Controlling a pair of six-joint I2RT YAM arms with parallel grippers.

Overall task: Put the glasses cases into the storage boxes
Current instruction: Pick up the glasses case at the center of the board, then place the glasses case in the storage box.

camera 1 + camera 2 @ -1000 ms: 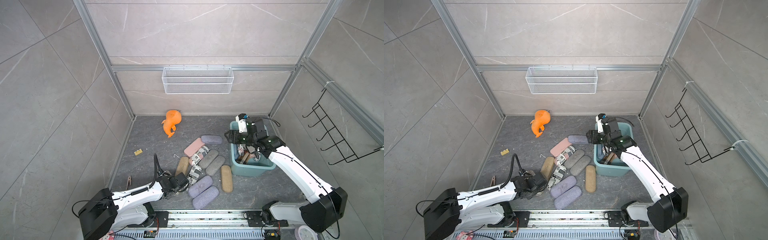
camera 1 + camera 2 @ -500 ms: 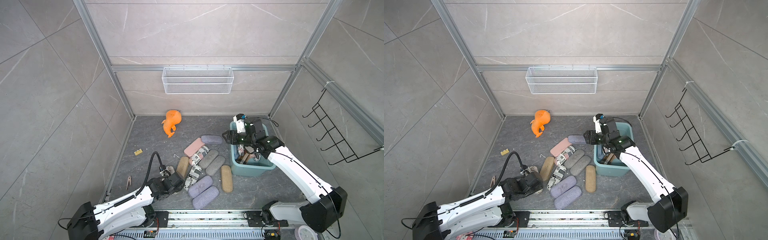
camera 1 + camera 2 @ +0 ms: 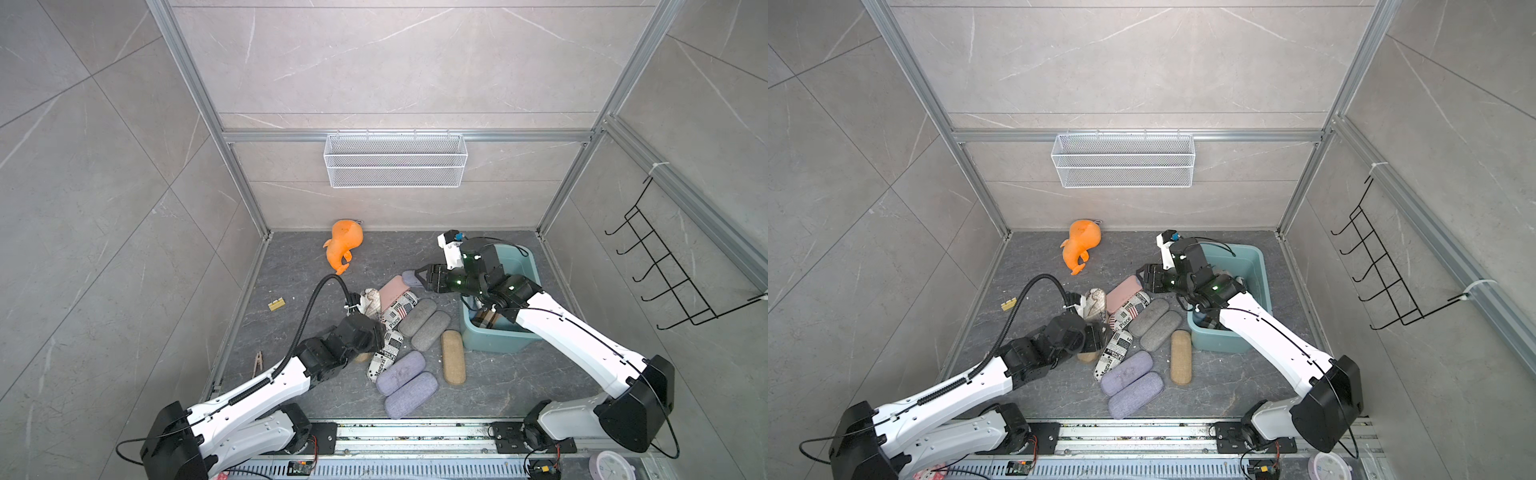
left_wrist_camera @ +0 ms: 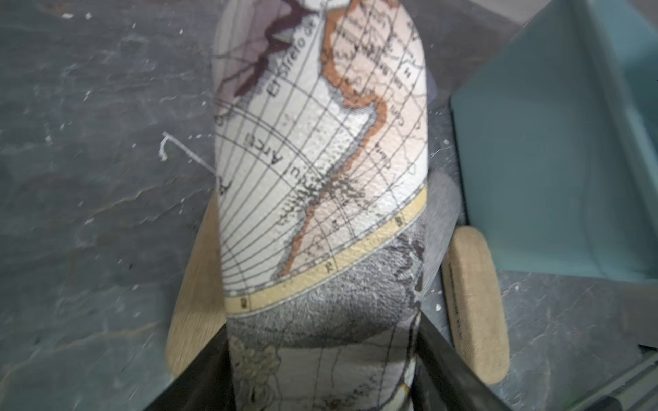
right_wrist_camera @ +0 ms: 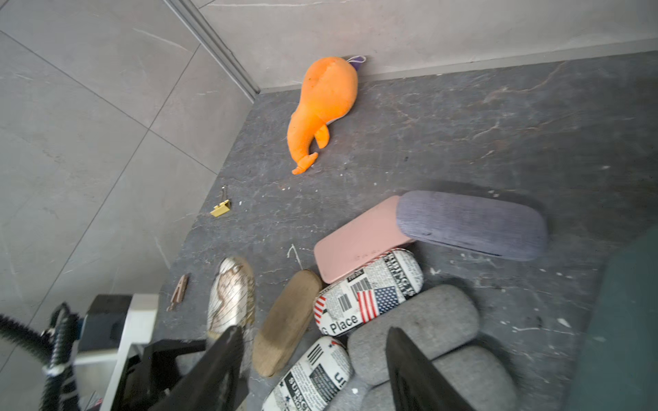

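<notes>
We see bright, even light in both top views. Shadows on the dark grey stone floor [image 3: 299, 270] are small and soft. The silver metal frame posts [image 3: 210, 124] lean outward near the edges. In the left wrist view the map-print oblong glasses case [image 4: 320, 170] is fairly sharp but the teal-green plastic tub [image 4: 548, 142] looks fuzzy. In the right wrist view the right gripper [image 5: 313, 332] has blurry black fingers [image 5: 413, 370], but the orange plush toy [image 5: 327, 96] is sharp.
</notes>
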